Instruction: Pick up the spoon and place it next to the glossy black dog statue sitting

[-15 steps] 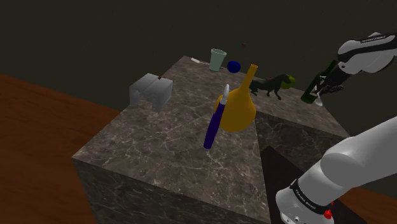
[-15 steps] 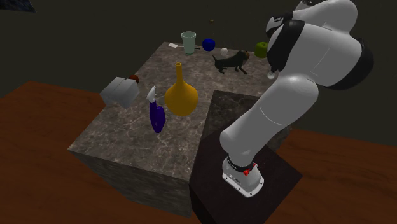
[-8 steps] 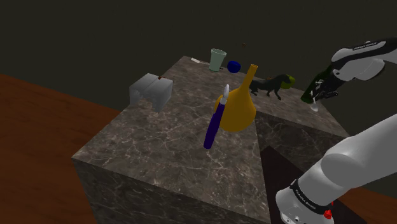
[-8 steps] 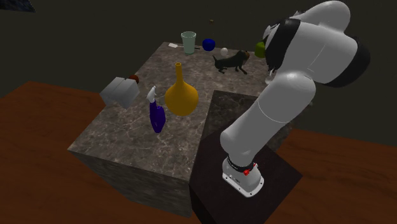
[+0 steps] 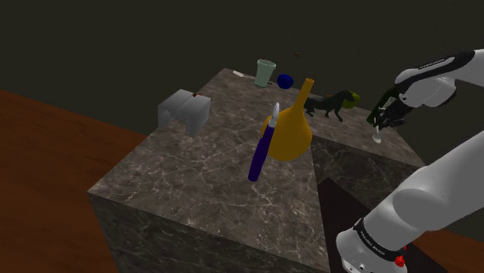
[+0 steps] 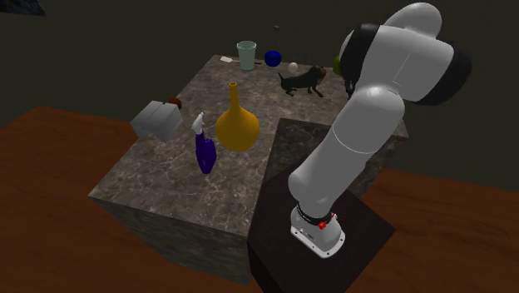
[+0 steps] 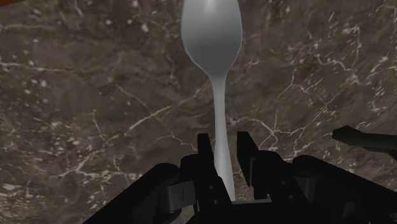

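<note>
Dark-veined marble forms the surface (image 5: 194,186), which stands in a dim room with a reddish wooden floor. From left to right in the shoulder view it carries a grey box (image 5: 184,111), a pale green cup (image 5: 266,73) at the far edge, a purple spray bottle (image 5: 261,149), a mustard long-necked vase (image 5: 292,128), and the black dog statue (image 5: 326,102) on the far right part.

Right of the dog, near it but apart, the gripper (image 5: 382,121) hangs above the surface. It clasps the spoon (image 5: 378,137) by its handle between close-set fingers (image 7: 205,147).

The pick-up looks done. What is left, I judge, is to lower the spoon beside the dog and let it go.

The spoon's long axis runs in line with the fingers, nearly upright. Its handle end sits in the grip and its bowl points down toward the marble.
</note>
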